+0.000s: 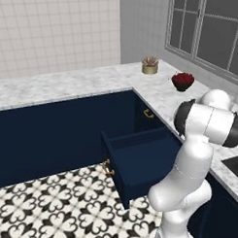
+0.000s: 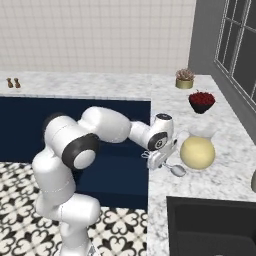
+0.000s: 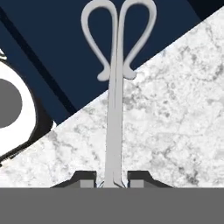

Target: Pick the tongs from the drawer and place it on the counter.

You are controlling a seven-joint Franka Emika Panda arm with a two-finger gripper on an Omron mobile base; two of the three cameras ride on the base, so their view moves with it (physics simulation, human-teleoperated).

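Two dark fingers (image 3: 89, 178) are clamped on the tongs (image 3: 114, 113), pinching the straight shank near its end; you can see this at the bottom of the hand view, where the thin silvery arms run up from the gripper (image 3: 113, 181) and split into two rounded loops. Those loops reach out past the marble edge over the open navy drawer, while the shank lies over the white veined bench (image 3: 175, 109). From the right base view, your gripper (image 2: 161, 159) sits at the bench (image 2: 220, 165) edge, just left of a round yellow jug (image 2: 197, 151), and the rounded end of the tongs (image 2: 177, 171) shows low over the marble in front of that jug. You cannot tell from these views whether the tongs are touching the marble. Behind the jug stand a dark bowl of red fruit (image 2: 202, 101) and a small potted plant (image 2: 184, 78). In the left base view the drawer (image 1: 139, 161) stands pulled out, its brass handle (image 1: 108, 167) facing the patterned floor (image 1: 56, 210).
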